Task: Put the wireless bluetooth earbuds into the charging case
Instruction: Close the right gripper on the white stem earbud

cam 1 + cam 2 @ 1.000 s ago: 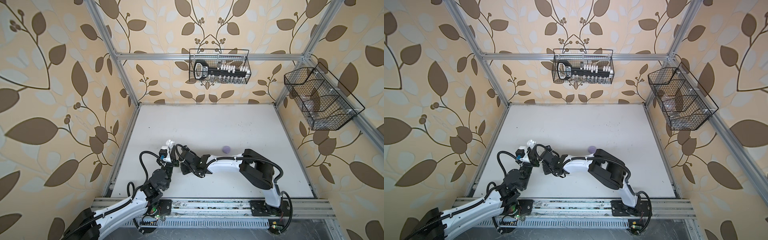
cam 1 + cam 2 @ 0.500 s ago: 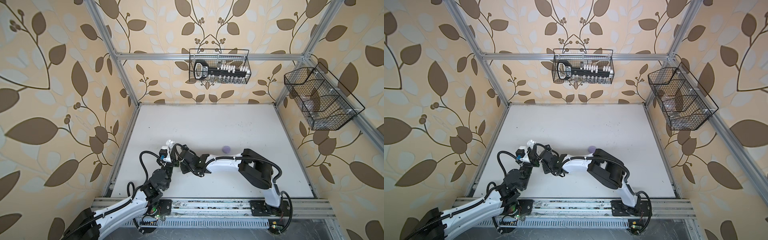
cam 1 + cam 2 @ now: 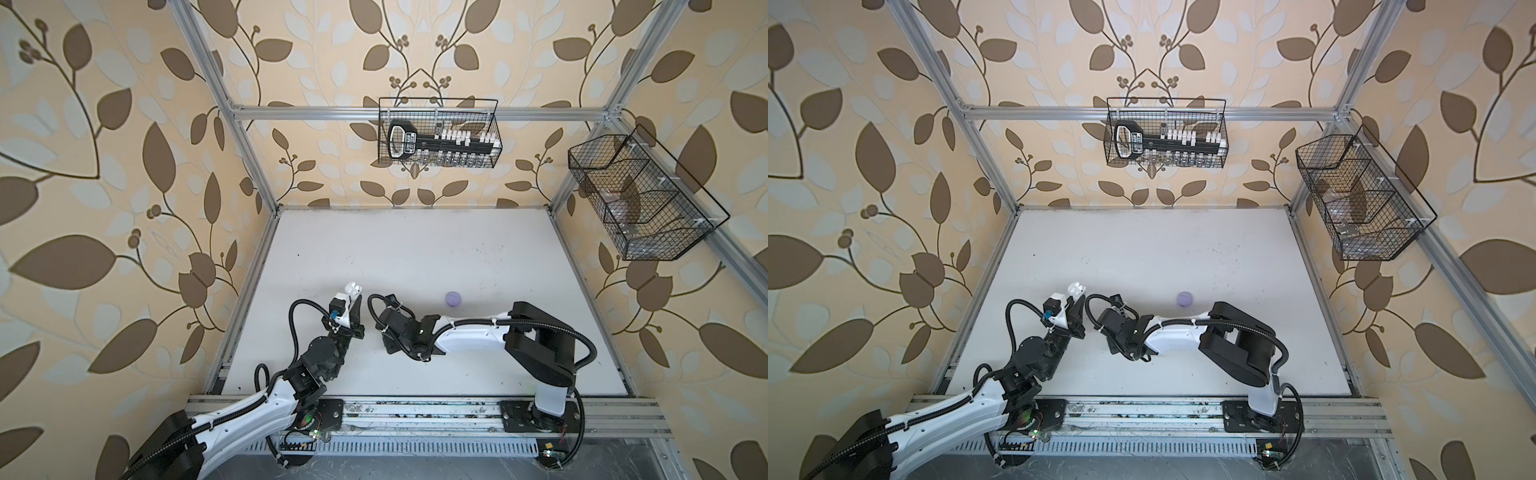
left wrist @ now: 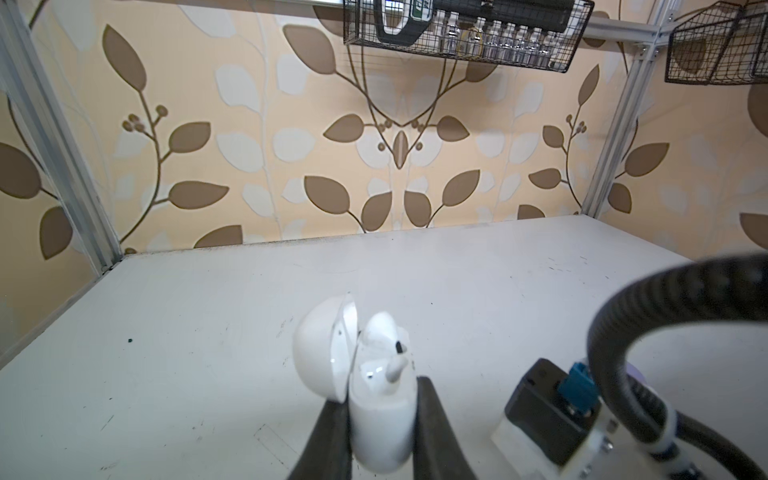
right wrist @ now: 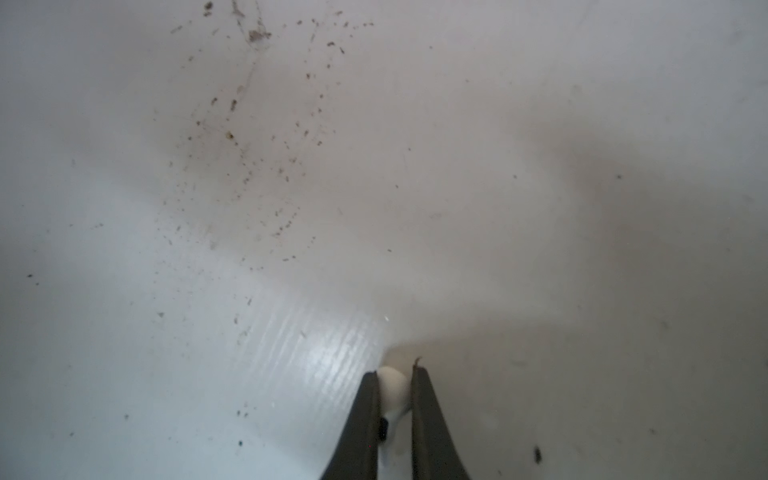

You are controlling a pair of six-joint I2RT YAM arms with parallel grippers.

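Note:
My left gripper (image 4: pixel 379 395) is shut on a white round charging case (image 4: pixel 380 432), held above the table with its lid (image 4: pixel 320 353) swung open. One white earbud (image 4: pixel 395 368) sits in the case. In both top views the case (image 3: pixel 353 288) (image 3: pixel 1075 287) shows at the tip of the left arm. My right gripper (image 5: pixel 395 374) points down at the white table (image 5: pixel 291 208), beside the left gripper. It is shut on a small white earbud (image 5: pixel 392 386) pinched between its fingers. In both top views the right wrist (image 3: pixel 401 330) hides that earbud.
A closed lavender round case (image 3: pixel 453 298) (image 3: pixel 1185 299) lies on the table behind the right forearm. A wire basket (image 3: pixel 438 133) with a black tool hangs on the back wall. Another wire basket (image 3: pixel 640 195) hangs on the right wall. Aluminium posts frame the table.
The right gripper's jaws have closed onto the white earbud. The left gripper still holds the open case, and both arms have moved to the right.

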